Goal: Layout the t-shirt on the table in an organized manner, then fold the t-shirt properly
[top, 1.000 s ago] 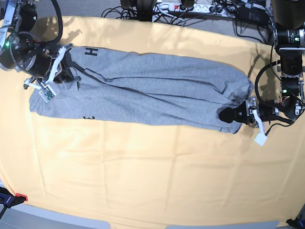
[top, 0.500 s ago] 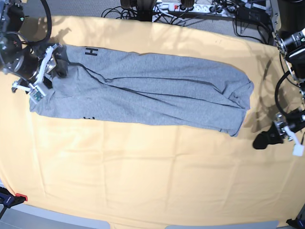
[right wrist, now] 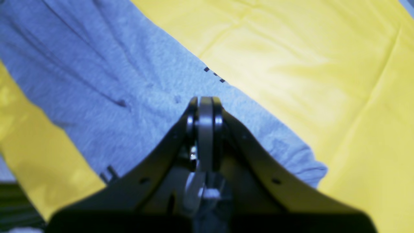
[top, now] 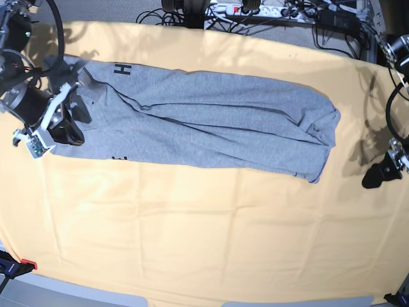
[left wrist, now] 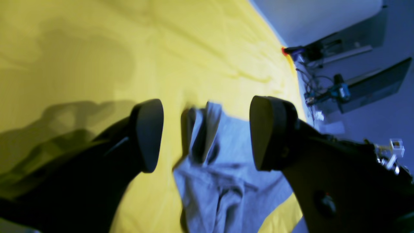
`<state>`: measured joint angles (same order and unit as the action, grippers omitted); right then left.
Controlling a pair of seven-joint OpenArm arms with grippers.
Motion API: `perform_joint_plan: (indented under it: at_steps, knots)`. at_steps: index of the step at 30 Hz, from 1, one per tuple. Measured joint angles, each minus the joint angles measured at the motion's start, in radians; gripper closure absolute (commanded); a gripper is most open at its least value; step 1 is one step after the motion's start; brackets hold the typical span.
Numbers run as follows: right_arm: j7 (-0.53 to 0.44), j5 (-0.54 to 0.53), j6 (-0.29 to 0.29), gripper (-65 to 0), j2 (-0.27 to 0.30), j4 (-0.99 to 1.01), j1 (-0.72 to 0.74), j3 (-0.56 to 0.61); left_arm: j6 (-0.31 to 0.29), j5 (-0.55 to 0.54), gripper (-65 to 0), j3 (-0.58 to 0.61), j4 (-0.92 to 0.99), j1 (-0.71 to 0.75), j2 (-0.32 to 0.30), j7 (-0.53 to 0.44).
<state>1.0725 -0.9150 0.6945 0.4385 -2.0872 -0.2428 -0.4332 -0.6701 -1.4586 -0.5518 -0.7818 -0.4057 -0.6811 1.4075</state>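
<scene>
The grey t-shirt (top: pixel 204 121) lies as a long narrow strip across the far half of the table (top: pixel 204 236), with black lettering showing near its left end. My right gripper (top: pixel 67 134) sits over that left end. In the right wrist view its jaws (right wrist: pixel 205 103) are shut tight high above the grey t-shirt (right wrist: pixel 97 81), with no cloth visibly pinched. My left gripper (top: pixel 377 174) hangs beyond the shirt's right end, over bare cloth. In the left wrist view it (left wrist: pixel 207 134) stands wide open and empty, the shirt's end (left wrist: pixel 220 181) lying farther off.
Cables and a power strip (top: pixel 255 9) run along the back edge of the table. A red clamp (top: pixel 25 263) sits at the front left corner. Yellow cloth (right wrist: pixel 323 64) stretches in front of the shirt.
My left gripper has let go of the shirt's right end and drawn away to the right. My right gripper has shifted down along the left end.
</scene>
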Motion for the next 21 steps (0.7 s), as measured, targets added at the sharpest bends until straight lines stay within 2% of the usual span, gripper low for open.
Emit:
perform_joint_plan:
  at_steps: [4,9,12,14,17,21]
  knots:
    - [-0.048,0.078,0.002,0.0,-0.056,0.156,0.02,0.001,-0.005,0.003,-43.4,0.0,0.0,0.011,0.004,0.003]
    - [-0.044,0.085,-0.001,0.0,-0.061,0.343,0.064,0.006,-0.005,0.0,-43.4,0.0,0.0,0.01,0.003,0.0]
    - [0.045,0.027,-0.002,0.0,-0.063,0.366,0.06,0.026,-0.005,0.0,-43.5,0.0,0.001,0.009,0.002,0.0]
    - [0.093,-0.048,-0.002,0.0,-0.062,0.366,0.061,0.039,-0.005,0.0,-43.5,0.0,0.001,0.006,0.002,0.0]
    - [0.113,-0.115,-0.002,0.0,-0.062,0.366,0.063,0.041,-0.005,0.0,-43.5,0.0,0.001,0.0,0.002,0.0]
    - [0.118,-0.111,-0.002,0.0,-0.062,0.355,0.062,0.041,-0.005,0.0,-43.4,0.0,0.001,-0.002,0.002,0.0]
